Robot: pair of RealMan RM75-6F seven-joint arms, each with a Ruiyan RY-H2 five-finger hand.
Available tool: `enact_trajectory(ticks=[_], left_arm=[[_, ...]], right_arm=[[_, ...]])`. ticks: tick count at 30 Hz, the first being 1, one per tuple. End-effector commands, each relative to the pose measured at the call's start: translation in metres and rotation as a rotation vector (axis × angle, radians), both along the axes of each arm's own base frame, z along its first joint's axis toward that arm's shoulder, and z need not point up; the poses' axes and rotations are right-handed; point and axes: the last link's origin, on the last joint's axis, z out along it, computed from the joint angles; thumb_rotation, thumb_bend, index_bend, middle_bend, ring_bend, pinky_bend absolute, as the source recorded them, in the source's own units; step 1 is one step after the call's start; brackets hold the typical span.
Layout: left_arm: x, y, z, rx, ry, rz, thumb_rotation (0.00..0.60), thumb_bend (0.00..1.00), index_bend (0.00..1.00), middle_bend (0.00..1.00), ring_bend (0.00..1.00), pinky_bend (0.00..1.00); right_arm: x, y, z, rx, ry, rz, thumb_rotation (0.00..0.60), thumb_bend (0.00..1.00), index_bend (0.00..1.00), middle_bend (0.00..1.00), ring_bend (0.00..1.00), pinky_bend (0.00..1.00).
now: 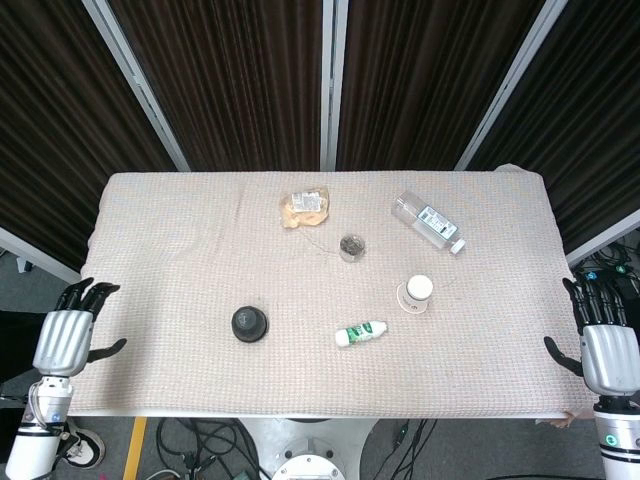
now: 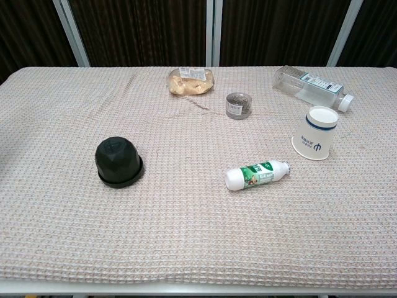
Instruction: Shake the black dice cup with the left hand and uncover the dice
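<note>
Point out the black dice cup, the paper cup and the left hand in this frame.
black dice cup [image 2: 118, 161], chest view, on its domed top.
paper cup [image 2: 316, 133], chest view, on its printed side wall.
left hand [image 1: 68, 338], head view, on the back of the hand.

White paper cup [image 2: 315, 141], right of frame: dark blue trident-like logo. Labels on other items too small to read.
</note>
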Motion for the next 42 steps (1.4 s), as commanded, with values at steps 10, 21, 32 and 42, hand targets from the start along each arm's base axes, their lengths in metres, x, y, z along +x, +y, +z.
enact_trajectory(ticks=[10, 21, 32, 42], left_arm=[[0.001, 0.001, -0.005, -0.016, -0.023, -0.004, 0.600, 0.03, 0.22, 0.20, 0.11, 0.15], [0.013, 0.006, -0.038, -0.145, -0.198, -0.025, 0.600, 0.00, 0.20, 0.23, 0.11, 0.15], [0.044, 0.041, -0.100, -0.237, -0.215, -0.020, 0.600, 0.00, 0.20, 0.26, 0.11, 0.14], [0.069, 0.056, -0.136, -0.350, -0.310, 0.015, 0.600, 0.00, 0.20, 0.26, 0.11, 0.15]], right_arm=[[-0.002, 0.000, 0.001, 0.056, -0.082, -0.025, 0.600, 0.13, 0.00, 0.00, 0.00, 0.00], [0.006, 0.000, 0.005, 0.042, -0.118, -0.001, 0.600, 0.13, 0.00, 0.00, 0.00, 0.00], [0.009, -0.002, 0.011, 0.041, -0.124, 0.002, 0.600, 0.14, 0.00, 0.00, 0.00, 0.00], [0.007, -0.004, 0.008, 0.057, -0.114, -0.014, 0.600, 0.14, 0.00, 0.00, 0.00, 0.00]])
